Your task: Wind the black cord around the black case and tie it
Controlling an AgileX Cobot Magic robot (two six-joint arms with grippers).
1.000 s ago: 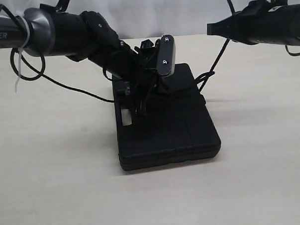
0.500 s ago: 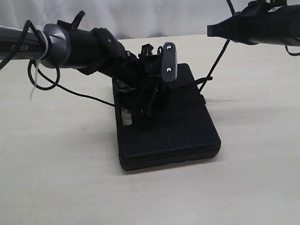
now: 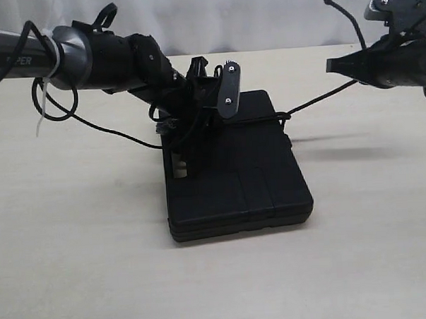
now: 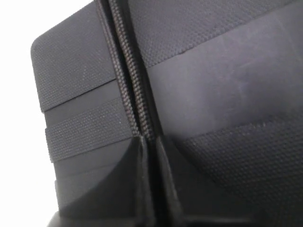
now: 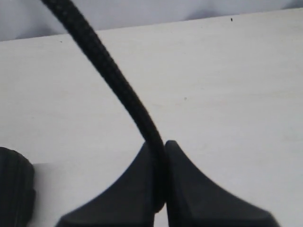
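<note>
This looks like a robotics lab bench: a bare pale tabletop [image 3: 76,264], a plain white backdrop [image 3: 263,16], a cabled left arm [image 3: 88,55] and right arm [image 3: 399,61].

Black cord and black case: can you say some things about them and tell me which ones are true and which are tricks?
1. The right gripper pinches the black cord. True.
2. The black case stands up on its edge. False: it lies flat on the table.
3. The left gripper is shut on the black cord, right over the black case. True.
4. The black cord droops loosely between the black case and the right gripper. False: it is stretched straight.
</note>
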